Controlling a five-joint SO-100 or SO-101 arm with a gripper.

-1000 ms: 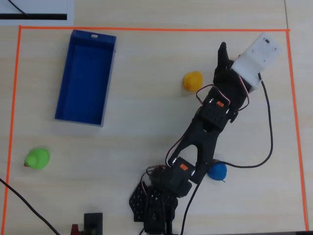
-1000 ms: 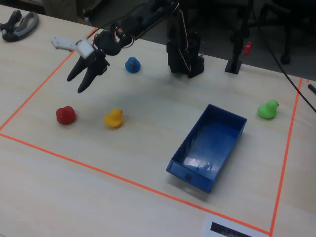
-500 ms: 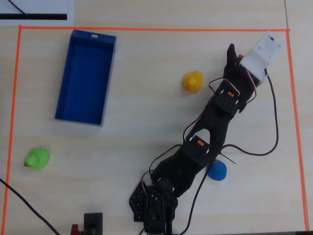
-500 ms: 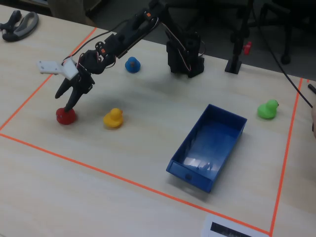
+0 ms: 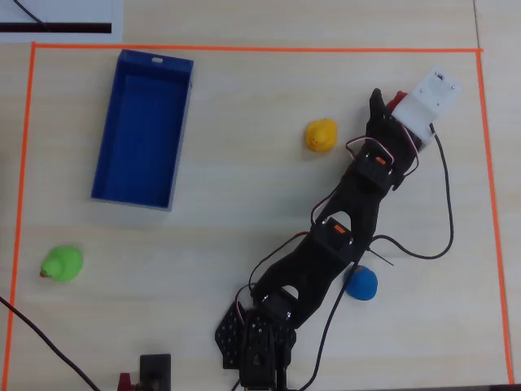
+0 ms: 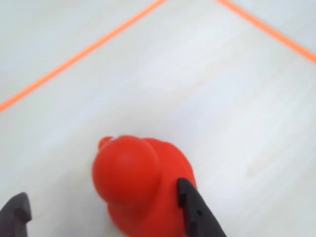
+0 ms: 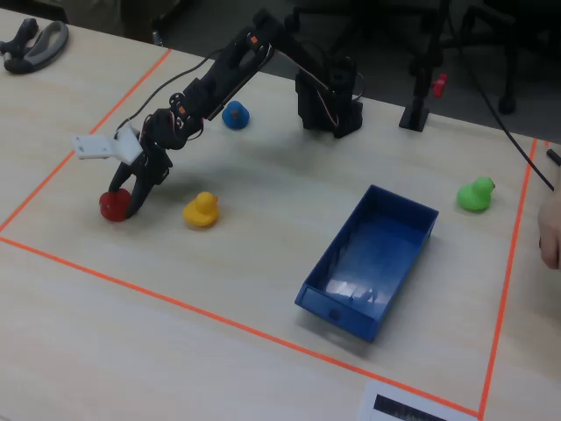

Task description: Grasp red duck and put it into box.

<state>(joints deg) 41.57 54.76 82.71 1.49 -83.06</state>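
Note:
The red duck [image 6: 140, 185] stands on the table between my gripper's [image 6: 103, 210] jaws in the wrist view. The jaws are open. The right finger [image 6: 195, 210] lies against the duck's side and the left finger [image 6: 15, 212] stands well apart from it. In the fixed view the gripper [image 7: 130, 196] is down at the duck [image 7: 112, 205] near the left orange line. In the overhead view only a bit of the duck [image 5: 396, 100] shows beside the white wrist camera. The blue box [image 5: 142, 122] lies far off at the upper left and also shows in the fixed view [image 7: 372, 259].
A yellow duck [image 5: 321, 135] sits close to the gripper, between it and the box. A blue duck [image 5: 361, 283] lies beside the arm's lower links and a green duck [image 5: 62, 263] at the far left. Orange tape [image 5: 244, 48] frames the work area.

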